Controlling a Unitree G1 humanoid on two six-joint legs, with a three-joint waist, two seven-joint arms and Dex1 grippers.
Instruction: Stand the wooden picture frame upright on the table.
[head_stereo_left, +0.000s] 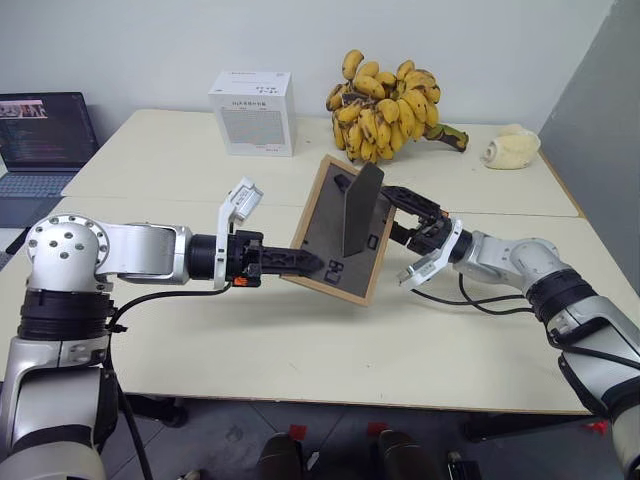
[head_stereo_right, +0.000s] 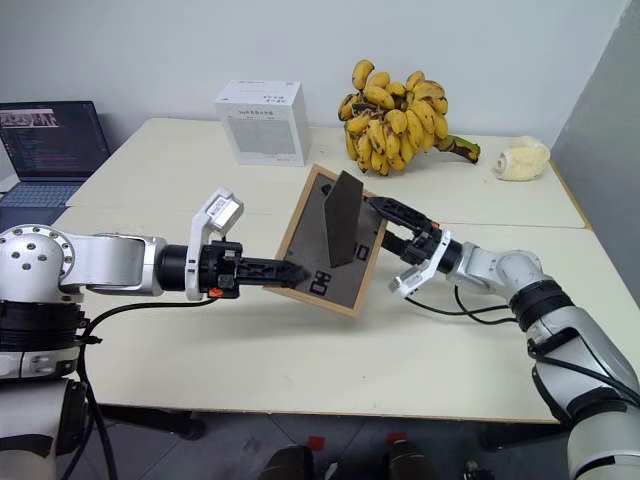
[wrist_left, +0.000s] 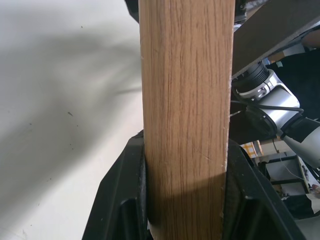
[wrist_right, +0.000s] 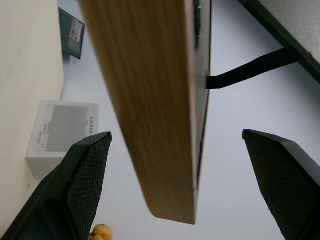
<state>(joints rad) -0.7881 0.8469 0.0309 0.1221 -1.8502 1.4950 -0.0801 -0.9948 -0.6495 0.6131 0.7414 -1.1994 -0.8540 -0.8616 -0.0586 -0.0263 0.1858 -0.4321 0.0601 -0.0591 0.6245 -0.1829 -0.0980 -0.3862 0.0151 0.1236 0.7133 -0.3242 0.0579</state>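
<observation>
Head views: wooden picture frame sat mid-picture, tilted, lifted off table, dark back facing camera, stand folded out. Left gripper came in from left, pinching frame's lower left edge. Right gripper at frame's right edge, fingers spread wide. White box and bananas up top.

Left wrist view: black fingers clamped tight on wood edge.

Right wrist view: wood edge hung between spread fingers, no contact.
</observation>
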